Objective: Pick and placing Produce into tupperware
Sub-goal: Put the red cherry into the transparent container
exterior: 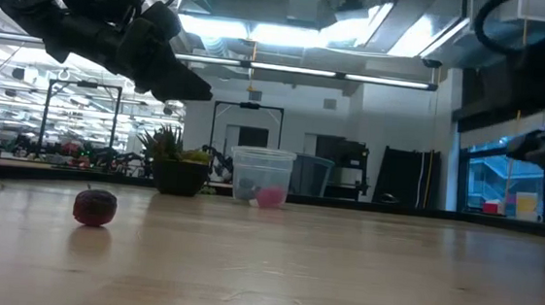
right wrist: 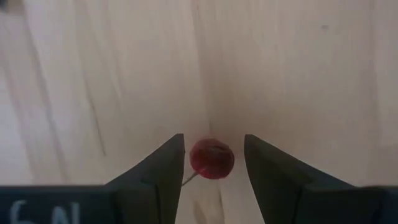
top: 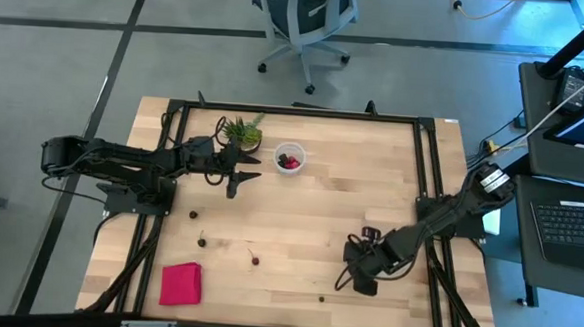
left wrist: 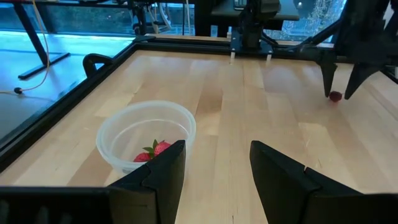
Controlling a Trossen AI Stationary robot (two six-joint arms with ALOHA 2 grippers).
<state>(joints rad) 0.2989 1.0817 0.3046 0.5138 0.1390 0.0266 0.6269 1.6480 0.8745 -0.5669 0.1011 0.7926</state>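
The tupperware [top: 290, 158] is a small clear round cup at the far middle of the table, with red produce [left wrist: 152, 151] inside. My left gripper [left wrist: 214, 168] hovers open just left of it, pointing nearly level, with nothing between its fingers. My right gripper [right wrist: 211, 165] points down at the near right, open. Its fingers stand on either side of a red cherry [right wrist: 211, 158] that rests on the table, with a gap showing on both sides. The left wrist view shows the same cherry [left wrist: 335, 96] under that gripper. More small fruits [top: 255, 259] lie loose at the near left.
A spiky green potted plant [top: 242, 133] stands just left of the tupperware, close to my left gripper. A pink cloth [top: 181, 283] lies flat at the near left corner. A black frame rail [top: 295, 112] runs around the table. Bare wood lies between the two arms.
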